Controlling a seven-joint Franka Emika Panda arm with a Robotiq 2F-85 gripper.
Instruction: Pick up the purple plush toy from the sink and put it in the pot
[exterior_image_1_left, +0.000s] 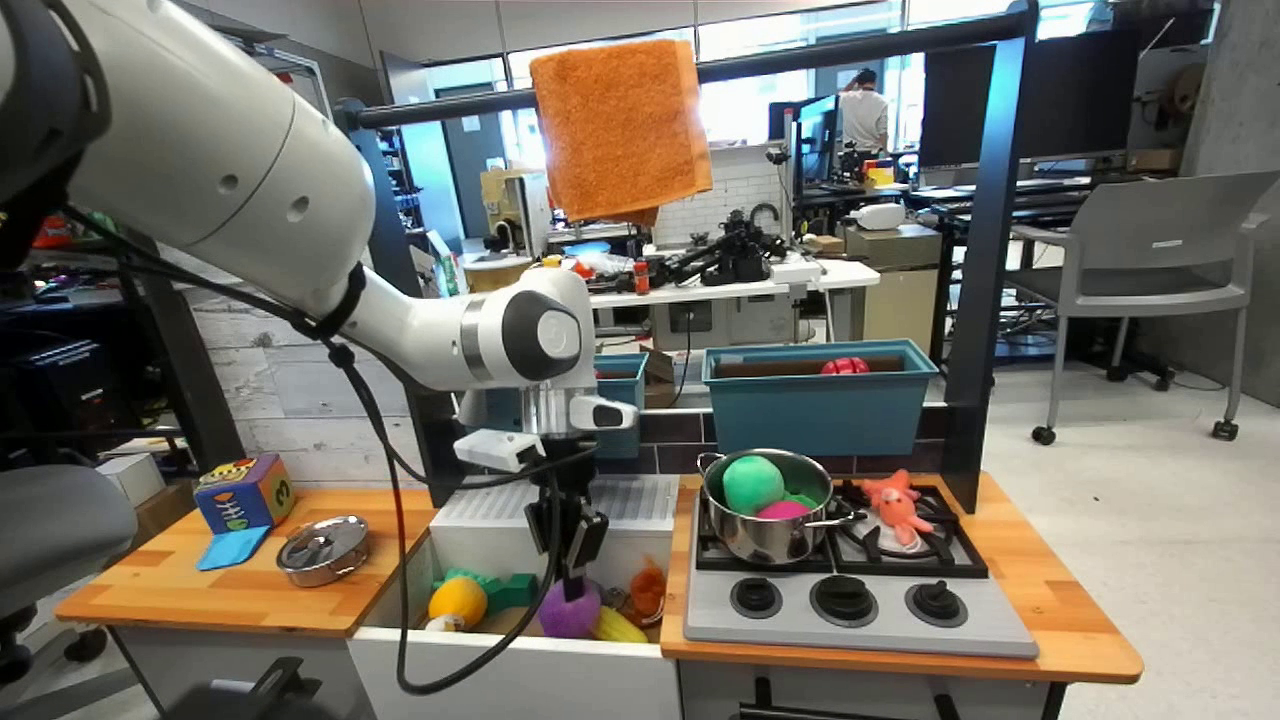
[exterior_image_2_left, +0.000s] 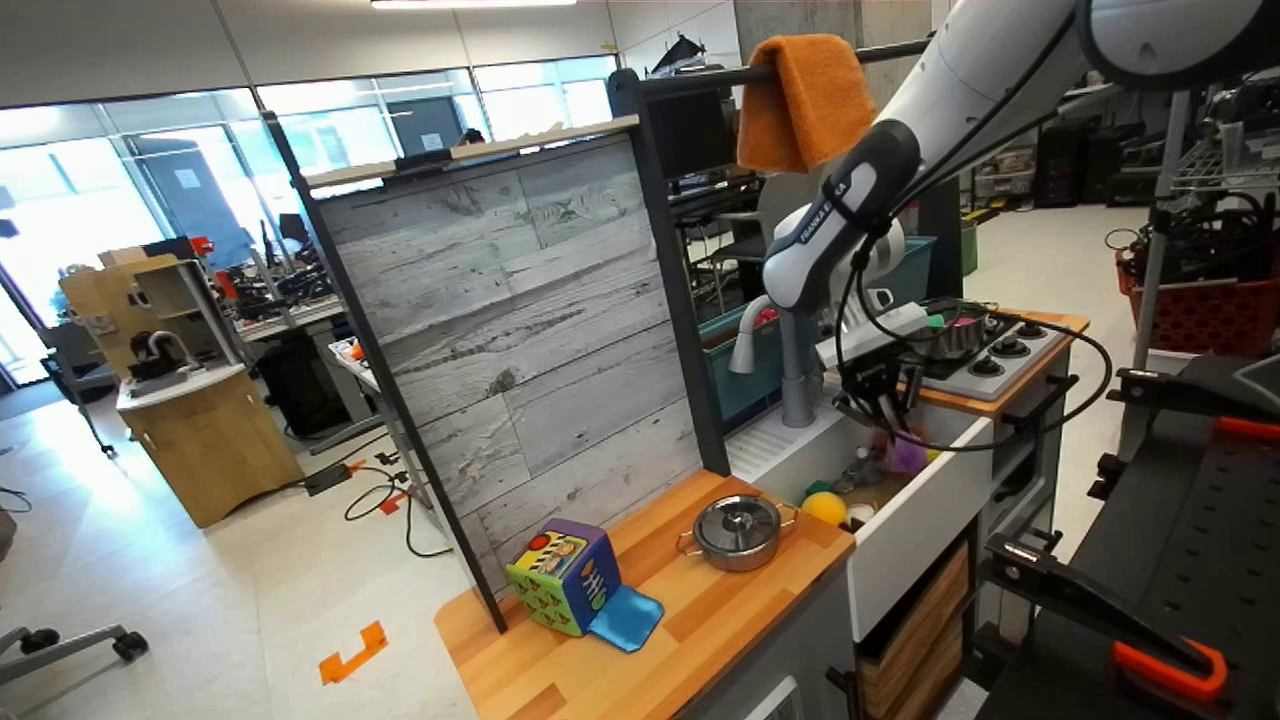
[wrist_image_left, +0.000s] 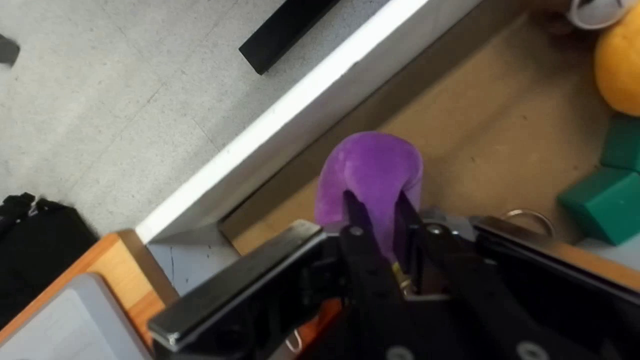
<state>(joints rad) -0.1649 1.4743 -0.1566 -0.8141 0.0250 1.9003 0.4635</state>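
Observation:
The purple plush toy is in the white sink, near its front wall. It also shows in an exterior view. In the wrist view the toy is pinched between the fingertips of my gripper, its top squeezed in and its sides bulging out around them. My gripper points down into the sink. I cannot tell whether the toy touches the sink floor. The shiny steel pot stands on the stove to the right of the sink, with a green ball and a pink thing inside.
An orange ball, green blocks, a yellow thing and an orange-red toy lie in the sink. A grey faucet stands behind it. A coral plush toy lies beside the pot. A lidded pan stands on the left counter.

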